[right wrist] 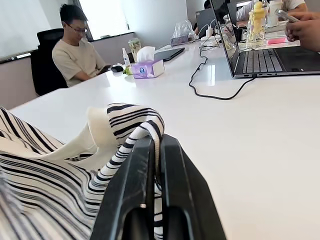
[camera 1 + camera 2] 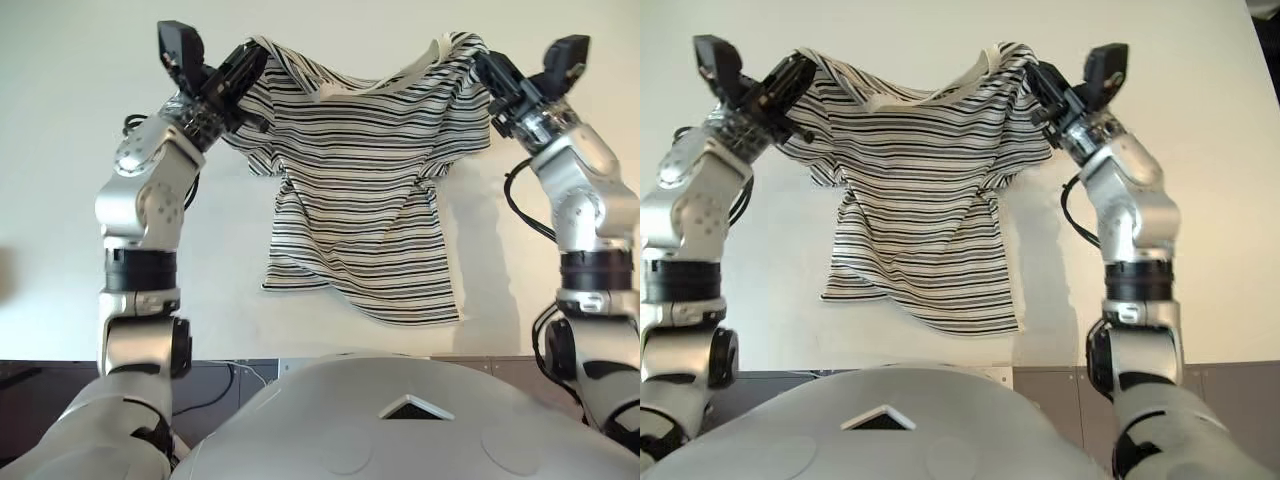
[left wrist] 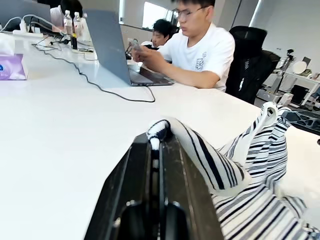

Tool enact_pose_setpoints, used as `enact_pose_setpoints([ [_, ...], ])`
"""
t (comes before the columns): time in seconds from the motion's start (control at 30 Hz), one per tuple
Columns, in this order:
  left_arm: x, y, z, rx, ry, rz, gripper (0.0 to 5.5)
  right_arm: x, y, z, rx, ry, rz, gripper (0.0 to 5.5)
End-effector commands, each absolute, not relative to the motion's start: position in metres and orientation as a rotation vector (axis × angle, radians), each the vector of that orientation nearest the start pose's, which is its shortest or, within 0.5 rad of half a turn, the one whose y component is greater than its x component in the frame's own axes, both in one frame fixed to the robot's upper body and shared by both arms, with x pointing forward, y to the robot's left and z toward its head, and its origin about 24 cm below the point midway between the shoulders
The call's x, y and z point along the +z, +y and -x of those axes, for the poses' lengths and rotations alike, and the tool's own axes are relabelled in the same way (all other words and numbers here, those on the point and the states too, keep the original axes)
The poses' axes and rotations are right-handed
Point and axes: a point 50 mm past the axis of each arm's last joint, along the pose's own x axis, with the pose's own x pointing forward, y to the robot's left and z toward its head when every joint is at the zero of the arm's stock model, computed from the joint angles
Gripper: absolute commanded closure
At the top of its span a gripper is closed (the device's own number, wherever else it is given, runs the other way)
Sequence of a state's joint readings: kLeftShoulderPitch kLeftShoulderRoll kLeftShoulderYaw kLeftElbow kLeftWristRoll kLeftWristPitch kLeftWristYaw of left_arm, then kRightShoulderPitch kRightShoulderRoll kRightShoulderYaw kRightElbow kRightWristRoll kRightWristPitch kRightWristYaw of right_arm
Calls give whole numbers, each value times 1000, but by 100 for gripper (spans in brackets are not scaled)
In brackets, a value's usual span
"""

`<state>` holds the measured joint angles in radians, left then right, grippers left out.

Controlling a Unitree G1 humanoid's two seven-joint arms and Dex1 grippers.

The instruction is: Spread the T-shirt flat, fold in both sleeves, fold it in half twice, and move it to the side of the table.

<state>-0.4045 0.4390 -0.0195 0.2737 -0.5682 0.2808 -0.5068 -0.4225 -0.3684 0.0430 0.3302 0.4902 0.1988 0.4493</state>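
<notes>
While it hangs by its shoulders, the black-and-white striped T-shirt (image 2: pixel 360 200) is stretched between the two raised hands, out over the middle of the white table (image 2: pixel 60 200). The cream neckline sags in a curve between them, both sleeves bunch up just below the grips, and the body trails back toward the robot in loose wrinkles. The hem touches the tabletop. The left hand (image 2: pixel 252 58) is pinched tight on a fold of striped fabric at one shoulder. The right hand (image 2: pixel 486 62) is clamped just as tight on the other shoulder, cloth pushing up between its fingers (image 1: pixel 142 165). Farther down the table there's an open grey laptop (image 3: pixel 112 45), a black cable (image 3: pixel 100 87) snaking from it, and a purple tissue box (image 1: pixel 147 69).
</notes>
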Motion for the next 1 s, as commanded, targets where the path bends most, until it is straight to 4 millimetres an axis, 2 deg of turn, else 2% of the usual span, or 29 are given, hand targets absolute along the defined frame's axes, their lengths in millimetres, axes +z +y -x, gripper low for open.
enact_pose_setpoints([
  [0.03, 75, 168, -372, -480, 210, 17, 540, 66, -148, -370, 396, 158, 22, 537],
  [0.13, 55, 161, -375, -425, 302, 71, 487, 49, -132, -375, 367, 253, 59, 484],
  [0.2, 56, 165, -379, -352, 292, 134, 464, 50, -128, -378, 328, 257, 51, 455],
  [0.23, 58, 170, -381, -307, 281, 158, 449, 51, -128, -381, 301, 255, 49, 437],
  [0.3, 54, 193, -382, -78, 320, 153, 418, 50, -139, -384, 181, 277, 97, 403],
  [0.4, 35, 208, -371, -2, 423, -187, 416, 46, -159, -382, 35, 289, 342, 363],
  [0.43, 31, 212, -368, -5, 431, -253, 416, 48, -165, -383, 9, 266, 402, 347],
  [0.5, 36, 223, -367, 26, 371, -267, 416, 57, -177, -384, -34, 202, 419, 347],
  [0.6, 49, 228, -365, -37, 206, -293, 416, 66, -192, -381, -40, 108, 390, 347],
  [0.67, 41, 218, -351, -201, 162, -405, 416, 48, -190, -371, 60, 156, 420, 347],
  [0.73, 14, 209, -335, -353, 264, -581, 416, 15, -188, -355, 143, 316, 558, 347],
  [0.8, -8, 215, -323, -394, 389, -743, 416, -1, -192, -343, 192, 404, 608, 347],
  [0.9, -19, 228, -312, -381, 459, -799, 416, -8, -197, -335, 247, 448, 638, 347],
  [1.0, -26, 235, -306, -356, 505, -807, 416, -6, -209, -337, 194, 474, 725, 347],
])
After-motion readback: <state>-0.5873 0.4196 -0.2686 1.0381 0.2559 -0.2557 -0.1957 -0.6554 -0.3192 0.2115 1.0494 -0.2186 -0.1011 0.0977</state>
